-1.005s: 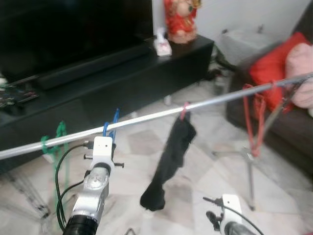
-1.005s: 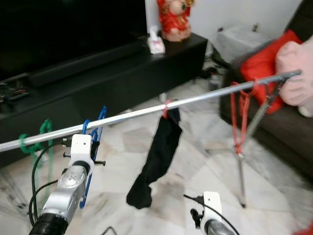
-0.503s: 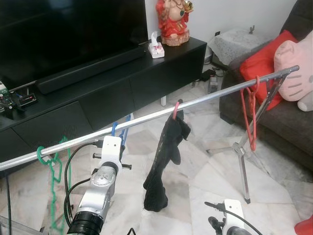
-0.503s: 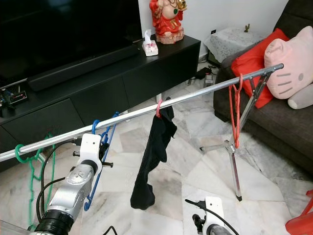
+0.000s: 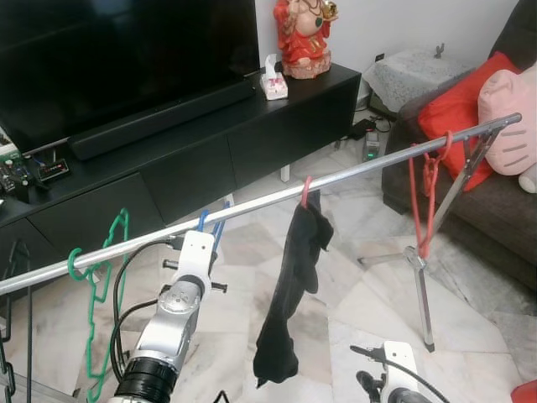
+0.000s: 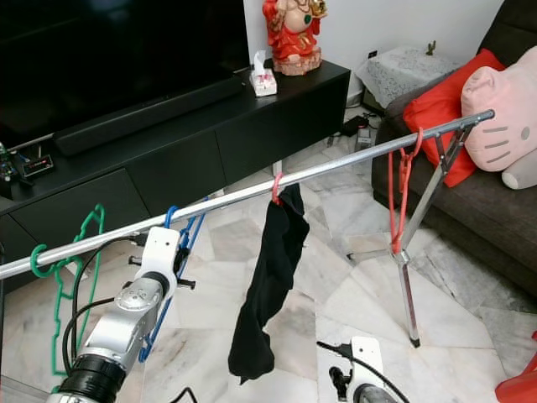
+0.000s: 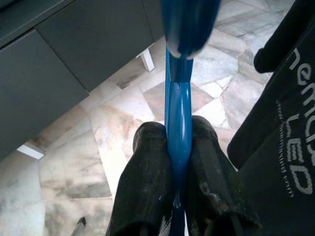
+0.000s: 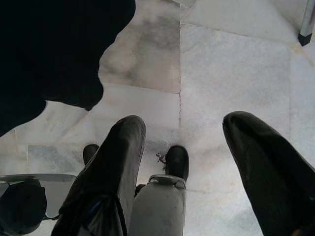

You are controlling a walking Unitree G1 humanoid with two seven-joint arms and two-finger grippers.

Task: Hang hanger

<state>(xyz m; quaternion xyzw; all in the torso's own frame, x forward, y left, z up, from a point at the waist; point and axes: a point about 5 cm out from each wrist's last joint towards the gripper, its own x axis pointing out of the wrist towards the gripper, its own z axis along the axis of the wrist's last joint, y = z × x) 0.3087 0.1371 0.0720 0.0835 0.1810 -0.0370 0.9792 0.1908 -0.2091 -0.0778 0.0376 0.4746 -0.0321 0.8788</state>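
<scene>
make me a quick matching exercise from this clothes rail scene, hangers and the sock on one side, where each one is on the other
Things:
1. green hanger
2. blue hanger
3. black sock
4. red hanger

Places:
A. middle of the rail, on a pink hook
B. pinched in the left gripper
C. rail's right end, near the sofa
D. rail's left end

Pairs: 1-D, 2-B, 3-A, 4-C

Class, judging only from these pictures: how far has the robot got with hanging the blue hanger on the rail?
Done: the blue hanger has its hook over the silver rail, between the green hanger and the black garment.
In hand: the left gripper pinches the hanger between its fingers.
Left: letting go and pulling the arm back. The right gripper hangs open above the floor.
</scene>
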